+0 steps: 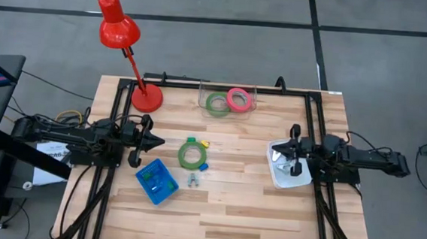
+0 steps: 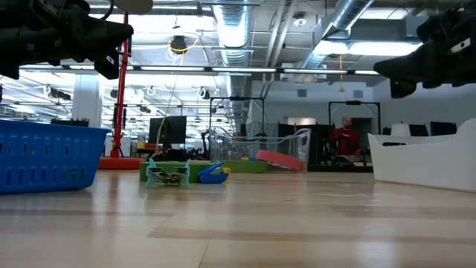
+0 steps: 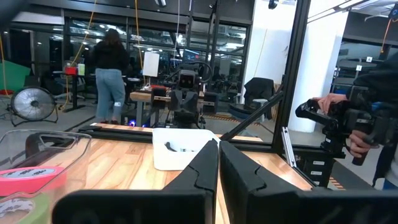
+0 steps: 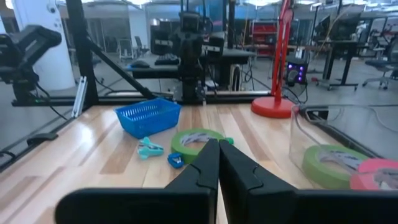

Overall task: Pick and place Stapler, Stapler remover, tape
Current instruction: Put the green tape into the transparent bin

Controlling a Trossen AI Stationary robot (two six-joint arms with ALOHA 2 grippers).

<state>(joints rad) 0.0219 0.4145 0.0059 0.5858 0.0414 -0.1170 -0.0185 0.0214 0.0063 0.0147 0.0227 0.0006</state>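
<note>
One green tape ring (image 1: 191,154) lies flat on the table's middle, also in the right wrist view (image 4: 198,140). A second green ring (image 1: 217,104) and the pink-red ring (image 1: 237,99) lie in a clear bin (image 1: 227,95) at the far edge. A teal stapler remover (image 1: 193,181) lies near the first ring, beside a small blue piece (image 1: 203,166). My left gripper (image 1: 158,140) hovers shut to the left of that ring. My right gripper (image 1: 278,148) hovers shut over a white tray (image 1: 297,180). A small dark object (image 3: 177,148) lies in the tray; I cannot tell what it is.
A blue basket (image 1: 156,181) sits near and to the left of the ring. A red desk lamp (image 1: 146,97) stands at the far left corner. A small yellow piece (image 1: 205,143) lies by the ring's far side. Bare wood lies along the near edge. People are in the room beyond.
</note>
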